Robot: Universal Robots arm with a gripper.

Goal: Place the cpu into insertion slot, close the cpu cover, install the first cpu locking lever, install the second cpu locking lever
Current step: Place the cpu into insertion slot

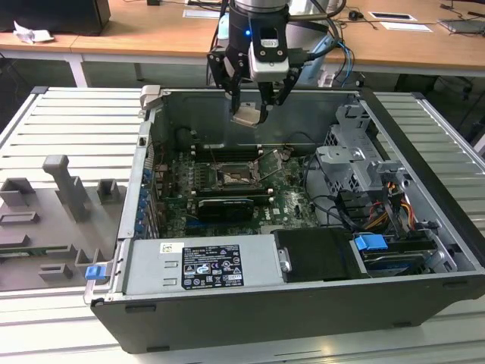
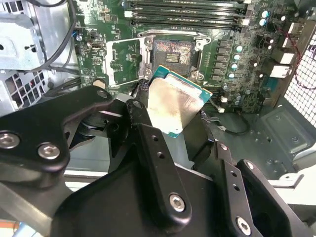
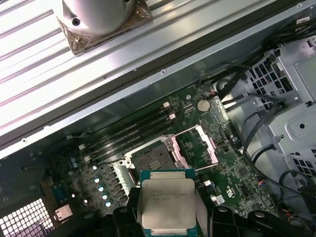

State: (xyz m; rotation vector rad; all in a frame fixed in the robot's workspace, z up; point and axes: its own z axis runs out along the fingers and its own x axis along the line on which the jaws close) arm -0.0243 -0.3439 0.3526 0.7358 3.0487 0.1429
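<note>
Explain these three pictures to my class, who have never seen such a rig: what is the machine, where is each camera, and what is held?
The machine is one robot arm; its grasping end, the tool, hangs over an open computer case lying on a ribbed metal table. The exterior view comes from a camera off the arm, showing the whole scene. Both wrist views come from cameras riding on the arm, looking past the tool into the case. The tool is shut on the cpu, a small flat square chip with a metal top, held in the air above the circuit board. On the board the socket is empty, and the cpu cover, a thin metal frame, stands tipped open beside it. Grey holders sit on the table at the exterior view's left.
</note>
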